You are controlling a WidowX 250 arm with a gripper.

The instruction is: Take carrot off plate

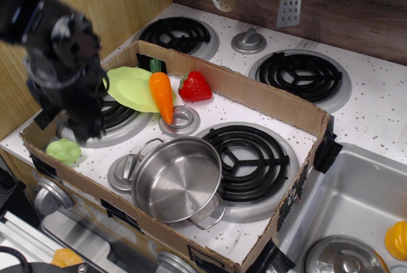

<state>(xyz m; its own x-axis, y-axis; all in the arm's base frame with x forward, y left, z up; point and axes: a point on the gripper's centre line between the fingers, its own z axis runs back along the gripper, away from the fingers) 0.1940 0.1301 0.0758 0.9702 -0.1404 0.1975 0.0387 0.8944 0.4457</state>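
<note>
The carrot (161, 97) lies with its dark green stem end and upper body on the right edge of the plate (127, 86), its pointed tip running off the plate toward the camera and resting on the small round knob (180, 120) just in front of the plate; the plate itself sits tilted on the rear-left burner inside the cardboard box (267, 98) on the bench; a red strawberry-like toy (195, 87) lies just to the right of the carrot, close to its thick end.

The pincer (84, 132) hangs to the left of the plate and in front of it, motion-blurred; how far its jaws are parted I cannot tell, and nothing appears to be held in it; a crinkled green lettuce toy (63, 151) lies just beside it, on the side away from the plate.

The step in hand, as I judge it, is the retreat, up and away from the lettuce toy; to take the carrot well the pincer should travel right across the plate and come down over the carrot's thicker middle, jaws set across its width rather than along its length; it should keep to the plate side of the strawberry toy so as not to knock it; lifting before moving sideways would avoid dragging the tilted plate along; the steel pot (177, 181), in front of the plate, leaves open bench nearby for setting down.
</note>
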